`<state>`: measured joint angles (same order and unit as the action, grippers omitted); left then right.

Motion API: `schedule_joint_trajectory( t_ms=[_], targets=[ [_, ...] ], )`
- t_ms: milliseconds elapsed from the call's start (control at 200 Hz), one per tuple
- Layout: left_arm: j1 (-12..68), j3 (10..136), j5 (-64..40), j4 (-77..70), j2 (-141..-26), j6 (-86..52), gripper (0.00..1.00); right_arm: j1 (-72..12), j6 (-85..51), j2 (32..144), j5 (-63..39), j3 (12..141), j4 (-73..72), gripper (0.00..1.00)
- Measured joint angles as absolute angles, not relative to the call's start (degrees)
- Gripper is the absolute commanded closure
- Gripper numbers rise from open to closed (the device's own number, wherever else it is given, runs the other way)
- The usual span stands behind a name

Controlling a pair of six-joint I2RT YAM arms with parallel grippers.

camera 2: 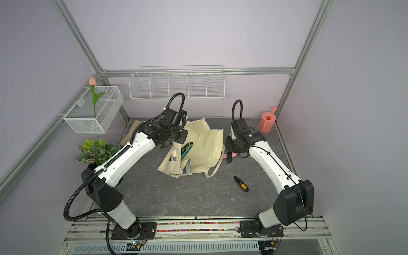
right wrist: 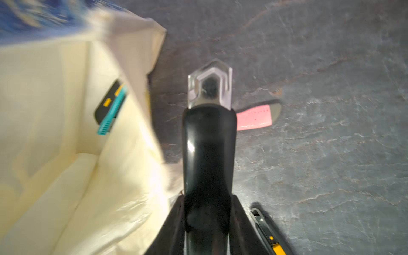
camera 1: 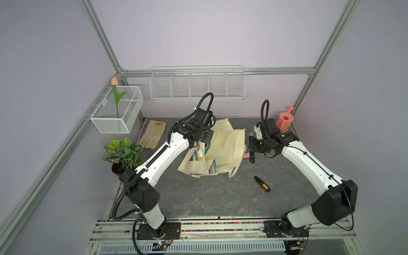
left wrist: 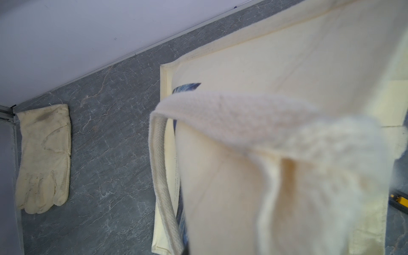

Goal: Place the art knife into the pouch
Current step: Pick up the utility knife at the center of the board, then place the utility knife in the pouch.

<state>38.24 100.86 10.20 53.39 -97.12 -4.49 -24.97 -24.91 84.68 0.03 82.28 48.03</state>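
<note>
Far left: potted plant [camera 1: 123, 152], beige gloves [camera 1: 152, 136] flat on the gray table [camera 1: 209, 198].

Left gripper [camera 2: 165, 144]: jaws fully closed, pinching the pouch [camera 1: 227, 143] by its strap handle [left wrist: 220, 110], which is pulled up close to the wrist camera. Fingers themselves not seen in the wrist view.

Pouch mid-table, crumpled, mouth gaping. Inside: a teal cutter [camera 2: 186, 150] and a black-and-yellow cutter [right wrist: 108, 102].

Right gripper [camera 1: 252, 152]: jaws narrowed onto the art knife [right wrist: 208, 143], which has a black handle and a clear cap. Knife is held cap toward the back of the table, just beside the pouch's right edge, outside it, over a pink strip [right wrist: 254, 118] on the table.

Nearer the robot base: a black-and-yellow utility knife [camera 1: 262, 184] lies loose.

Far right corner: pink watering can [camera 1: 284, 121].
</note>
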Motion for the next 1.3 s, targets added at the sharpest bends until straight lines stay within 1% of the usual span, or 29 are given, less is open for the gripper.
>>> schedule_joint_trajectory(
  t_ms=[250, 585, 905, 1050, 1300],
  targets=[
    [38.17, 100.79, 9.93, 53.34, -97.12, -4.47, 1.0, -33.32, -26.87, 87.53, 0.27, 91.39, 48.62, 0.75],
    [37.87, 100.6, 8.86, 52.95, -97.12, -4.47, 1.0, -41.69, -27.27, 101.62, 2.98, 98.45, 48.99, 0.75],
    [37.76, 100.6, 6.72, 52.9, -97.12, -4.21, 1.0, -42.15, -28.75, 111.44, 2.2, 99.92, 44.56, 0.75],
    [37.15, 100.57, 6.5, 52.97, -97.14, -4.21, 1.0, -42.15, -30.52, 116.2, -0.19, 100.9, 40.25, 0.76],
    [36.36, 100.27, 6.57, 52.97, -97.14, -4.38, 1.0, -42.02, -32.75, 127.46, -4.1, 106.59, 35.94, 0.76]
  ],
)
